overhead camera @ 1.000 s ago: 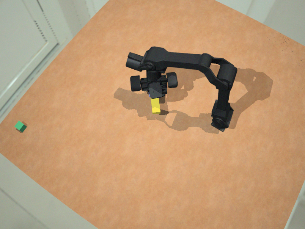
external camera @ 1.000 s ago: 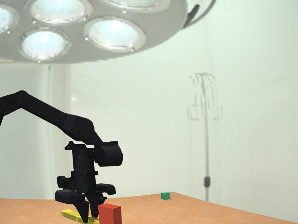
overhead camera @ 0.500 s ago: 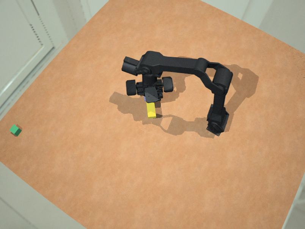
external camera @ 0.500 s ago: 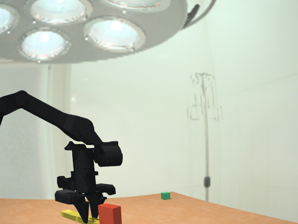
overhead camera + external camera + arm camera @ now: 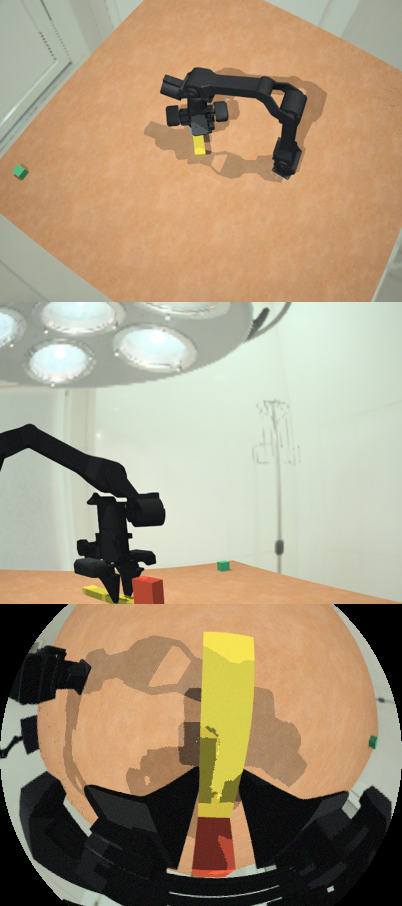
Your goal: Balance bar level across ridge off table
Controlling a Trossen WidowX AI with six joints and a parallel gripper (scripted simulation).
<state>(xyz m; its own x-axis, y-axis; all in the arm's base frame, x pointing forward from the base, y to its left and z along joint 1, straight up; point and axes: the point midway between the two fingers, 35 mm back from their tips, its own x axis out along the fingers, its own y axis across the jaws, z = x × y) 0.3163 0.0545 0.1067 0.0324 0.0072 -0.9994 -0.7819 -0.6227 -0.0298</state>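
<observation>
My gripper [image 5: 198, 129] [image 5: 119, 594] [image 5: 218, 772] points straight down and is shut on the yellow bar [image 5: 198, 146] [image 5: 93, 590] [image 5: 228, 701]. It grips the bar near one end, and the rest of the bar sticks out away from the fingers, low over the table. The red ridge block [image 5: 147, 589] [image 5: 213, 850] stands on the table right beside the fingers, at the bar's gripped end. In the top view the gripper hides the ridge. I cannot tell whether the bar touches the ridge or the table.
A small green cube [image 5: 20, 171] [image 5: 223, 565] [image 5: 373, 742] sits far off near the table's edge. The arm's base [image 5: 285, 164] stands on the brown table [image 5: 162, 227] to the right of the gripper.
</observation>
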